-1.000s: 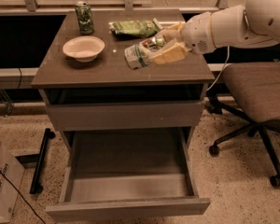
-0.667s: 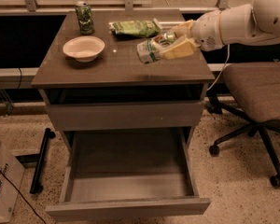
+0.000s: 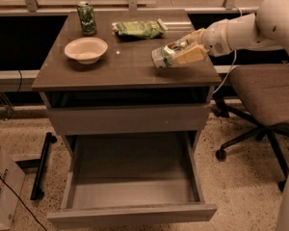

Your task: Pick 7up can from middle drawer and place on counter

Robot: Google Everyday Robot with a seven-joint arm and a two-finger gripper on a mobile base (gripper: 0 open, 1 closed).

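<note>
My gripper (image 3: 176,52) reaches in from the right over the right side of the counter (image 3: 125,64). It is opening around the 7up can (image 3: 163,56), a pale can with green markings, on its side with its base pointing left, just above the counter top. The middle drawer (image 3: 132,182) is pulled wide open below, and its grey inside holds nothing.
On the counter stand a darker green can (image 3: 87,18) at the back left, a white bowl (image 3: 85,49) at the left and a green snack bag (image 3: 137,29) at the back. An office chair (image 3: 265,100) stands right of the cabinet. A cardboard box (image 3: 2,186) sits on the floor at the left.
My gripper has moved right and a little back over the counter with the 7up can still in it.
</note>
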